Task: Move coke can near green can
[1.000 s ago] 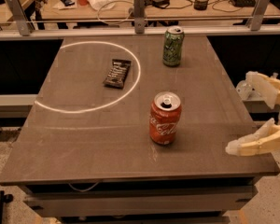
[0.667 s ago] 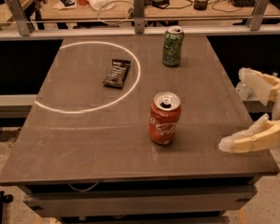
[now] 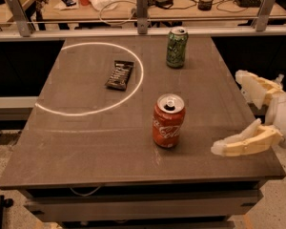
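The red coke can [image 3: 168, 121] stands upright near the middle front of the grey table [image 3: 86, 142]. The green can [image 3: 176, 47] stands upright at the table's far right edge area. My gripper [image 3: 231, 113] comes in from the right, at about the coke can's height and a little to its right, apart from it. Its two cream fingers are spread wide, one finger [image 3: 240, 143] near the front edge and the other [image 3: 252, 87] farther back. It holds nothing.
A dark snack packet [image 3: 119, 74] lies inside a white circle [image 3: 133, 92] marked on the table's left half. A metal rail [image 3: 133, 31] and a cluttered desk lie behind the table. The table's right edge is under my gripper.
My gripper has moved left over the table's right edge, closer to the coke can. The cans have not moved.
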Robot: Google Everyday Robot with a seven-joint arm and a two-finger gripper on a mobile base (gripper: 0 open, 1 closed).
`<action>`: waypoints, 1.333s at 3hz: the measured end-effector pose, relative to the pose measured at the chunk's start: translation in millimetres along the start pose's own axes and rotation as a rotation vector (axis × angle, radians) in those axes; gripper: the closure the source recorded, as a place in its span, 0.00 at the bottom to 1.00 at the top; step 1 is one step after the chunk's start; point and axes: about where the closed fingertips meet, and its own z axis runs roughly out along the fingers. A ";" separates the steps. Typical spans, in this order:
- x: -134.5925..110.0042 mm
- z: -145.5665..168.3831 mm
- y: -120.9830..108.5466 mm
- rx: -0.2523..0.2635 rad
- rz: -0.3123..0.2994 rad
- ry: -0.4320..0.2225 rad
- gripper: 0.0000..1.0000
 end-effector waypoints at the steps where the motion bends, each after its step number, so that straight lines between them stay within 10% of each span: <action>1: 10.6 19.9 3.0 0.022 -0.008 -0.039 0.00; 4: 50.4 75.6 16.4 0.012 0.095 -0.078 0.00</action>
